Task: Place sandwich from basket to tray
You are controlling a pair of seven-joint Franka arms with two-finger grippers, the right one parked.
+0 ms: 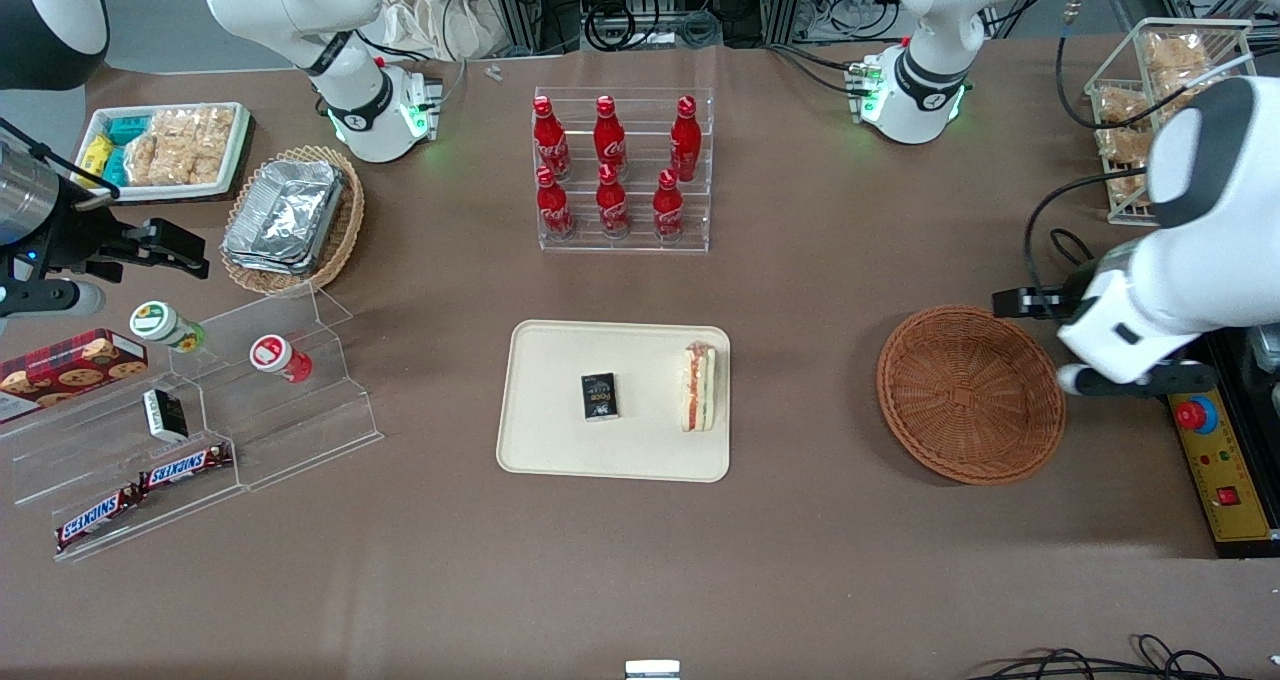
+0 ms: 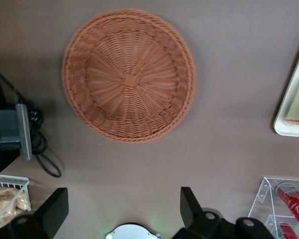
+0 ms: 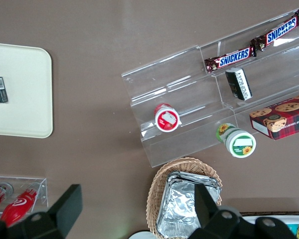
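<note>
Pincer (image 2: 120,209), left arm: held above the bench (image 2: 229,164) at the working arm's end, fingers (image 2: 189,201) spread wide with bare brown surface between them, nothing gripped. In the front view the pincer's black fingers show beside the arm's white housing, and they are seen from the left wrist camera too. Basket (image 2: 129,75): round, reddish-brown wicker, directly under that camera, apart from the fingers, holding nothing; in the front view it sits just beside the arm's lower end (image 1: 970,394). Sandwich (image 1: 698,387): well away from the pincer, lying on the tray (image 1: 545,440) close to the rim that faces the basket, its red, orange and green layers turned up to the front camera. The left wrist camera catches only a cut-off corner of the tray with a pale wedge edged in red, too partial to make out as more than that. Small black box (image 1: 600,397): on the tray beside the sandwich, toward the parked arm's end; its label is too small to read. The right wrist camera shows the tray's opposite corner and the black box at the frame edge, but not the sandwich. Acrylic rack of red bottles (image 1: 622,167): farther from the front camera than the tray; one corner of it appears in the left wrist view.
</note>
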